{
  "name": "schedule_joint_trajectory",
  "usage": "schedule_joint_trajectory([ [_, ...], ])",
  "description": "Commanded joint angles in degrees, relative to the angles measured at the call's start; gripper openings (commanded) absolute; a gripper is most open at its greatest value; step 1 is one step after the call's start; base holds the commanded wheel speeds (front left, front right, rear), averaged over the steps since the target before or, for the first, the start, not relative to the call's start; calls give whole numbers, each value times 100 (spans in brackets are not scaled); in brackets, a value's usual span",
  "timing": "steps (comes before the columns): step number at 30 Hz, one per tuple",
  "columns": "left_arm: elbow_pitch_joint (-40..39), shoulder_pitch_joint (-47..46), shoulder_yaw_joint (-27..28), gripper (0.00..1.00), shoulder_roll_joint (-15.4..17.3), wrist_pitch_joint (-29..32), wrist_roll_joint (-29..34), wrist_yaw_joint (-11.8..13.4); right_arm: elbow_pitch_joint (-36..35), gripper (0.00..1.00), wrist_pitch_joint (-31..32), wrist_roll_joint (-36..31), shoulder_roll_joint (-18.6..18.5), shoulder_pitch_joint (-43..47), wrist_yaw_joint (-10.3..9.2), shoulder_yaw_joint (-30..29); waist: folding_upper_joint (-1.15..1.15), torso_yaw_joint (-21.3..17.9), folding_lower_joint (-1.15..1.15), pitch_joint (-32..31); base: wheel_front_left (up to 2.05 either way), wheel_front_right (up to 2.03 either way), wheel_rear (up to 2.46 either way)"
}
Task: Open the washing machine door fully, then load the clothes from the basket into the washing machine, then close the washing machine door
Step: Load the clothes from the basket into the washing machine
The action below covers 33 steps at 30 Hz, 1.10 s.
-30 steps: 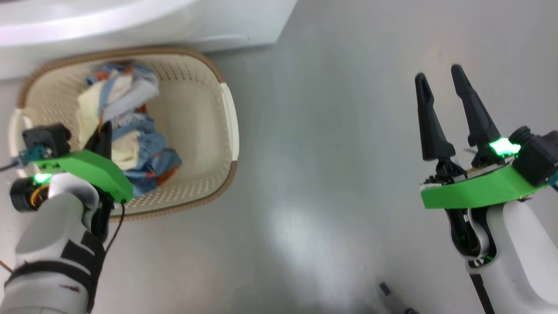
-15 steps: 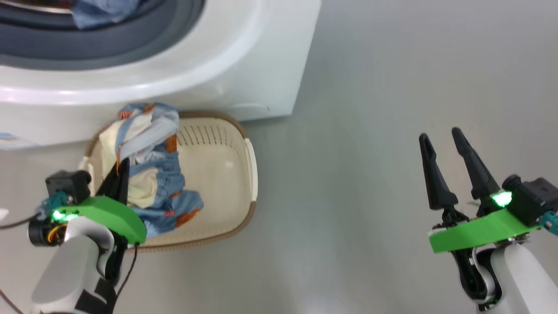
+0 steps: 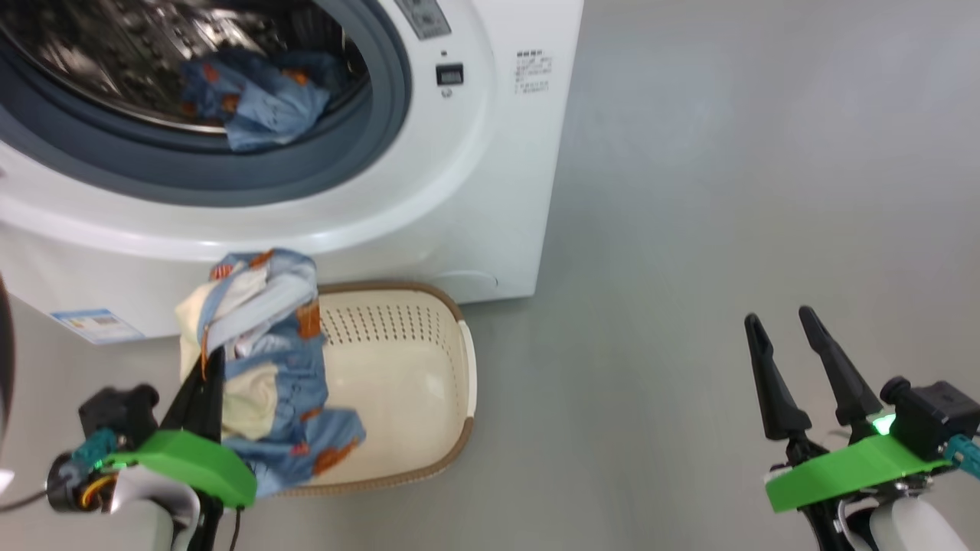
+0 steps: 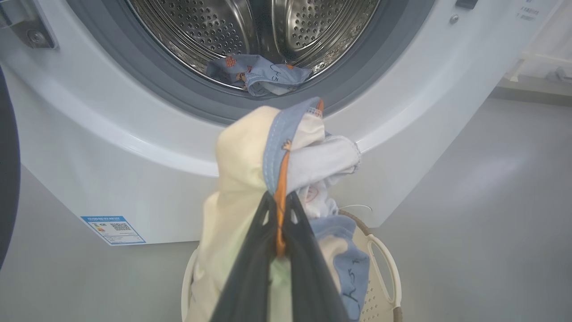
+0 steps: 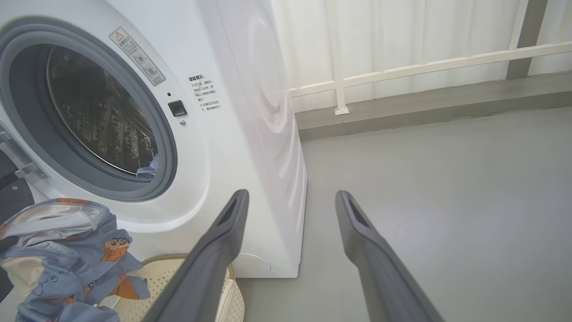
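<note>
My left gripper (image 3: 215, 358) is shut on a bundle of the clothes (image 3: 260, 360), light blue and cream fabric with orange prints. The bundle hangs above the cream basket (image 3: 417, 367). In the left wrist view the fingers (image 4: 257, 250) pinch an orange seam of the clothes (image 4: 246, 152) just below the drum opening. The white washing machine (image 3: 459, 191) stands open, with one blue garment (image 3: 256, 103) lying in the steel drum (image 4: 201, 31). The washing machine door (image 4: 6, 179) shows as a dark edge at far left. My right gripper (image 3: 777, 317) is open and empty over the floor, right of the machine.
Grey floor (image 3: 727, 191) stretches to the right of the machine and basket. A blue label sticker (image 3: 96, 325) sits low on the machine front. Behind the machine's side, a white railing (image 5: 402, 71) and a low ledge run along a curtained wall.
The head camera has tilted up, bringing the drum opening into view. My left gripper has lifted the bundle up out of the basket. The right gripper stays open.
</note>
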Motion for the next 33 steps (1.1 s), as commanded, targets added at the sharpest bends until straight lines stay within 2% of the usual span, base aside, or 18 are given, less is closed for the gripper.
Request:
schedule_joint_trajectory([
  [1,-253,121,261,0,143,-62,56,10,-102,100,-45,68,-88,88,32,105,0,72,0,-349,0,0,0],
  [10,-1242,1081,712,0,-17,-62,258,59,-88,100,-45,68,-106,500,32,36,0,136,0,-775,0,0,0],
  [21,-2293,1934,977,0,-238,-62,406,132,-97,100,-45,61,-108,711,32,-40,0,199,0,-856,0,0,0],
  [33,-2700,2048,1041,0,-332,-62,433,166,-145,100,-45,56,-98,641,32,-62,0,204,0,-660,0,0,0],
])
